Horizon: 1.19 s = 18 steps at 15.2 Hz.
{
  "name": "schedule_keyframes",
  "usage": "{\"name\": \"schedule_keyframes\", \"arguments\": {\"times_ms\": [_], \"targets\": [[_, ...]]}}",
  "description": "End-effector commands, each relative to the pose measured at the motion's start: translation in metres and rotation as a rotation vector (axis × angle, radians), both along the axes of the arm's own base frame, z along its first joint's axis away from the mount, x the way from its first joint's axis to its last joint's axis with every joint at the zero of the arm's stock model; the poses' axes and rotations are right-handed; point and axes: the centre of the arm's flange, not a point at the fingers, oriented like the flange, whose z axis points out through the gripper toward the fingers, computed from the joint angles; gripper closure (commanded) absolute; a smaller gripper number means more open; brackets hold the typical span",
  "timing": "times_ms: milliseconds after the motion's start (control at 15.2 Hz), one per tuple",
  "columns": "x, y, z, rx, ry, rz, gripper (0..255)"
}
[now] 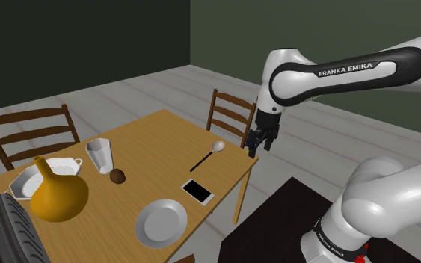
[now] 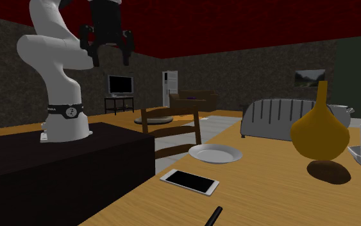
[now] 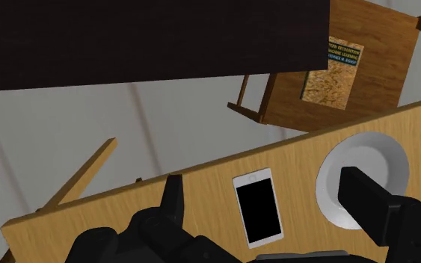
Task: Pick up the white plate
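Two black fingers of the gripper (image 2: pixel 111 56) stand wide apart with nothing between them, so the task is at the approach step: the plate (image 1: pixel 161 222) is not yet touched. The hand hangs high over the table (image 1: pixel 156 134) edge, well above and apart from the plate, which lies flat on the wood below it. Seen along the hand, the phone (image 3: pixel 257 205) lies in line with the gap between the fingers, and the plate sits just beyond it to one side, partly hidden behind one fingertip. The next move, I judge, calls for carrying the hand past the phone to the plate's rim, lowering, and closing over that rim; whether the rim stands proud enough of the table for a finger to slip under is hard to tell
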Motion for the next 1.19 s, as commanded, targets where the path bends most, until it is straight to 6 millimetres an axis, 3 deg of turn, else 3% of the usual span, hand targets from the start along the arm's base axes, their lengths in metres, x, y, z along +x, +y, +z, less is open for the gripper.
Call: {"name": "schedule_keyframes", "arguments": {"times_ms": [0, 528, 1122], "targets": [[0.005, 0.008, -0.025, 0.037, -0.020, -0.013, 0], [0.032, 0.034, -0.116, 0.184, -0.086, -0.052, 0], [0.070, 0.078, -0.210, 0.349, -0.160, -0.096, 0]]}}
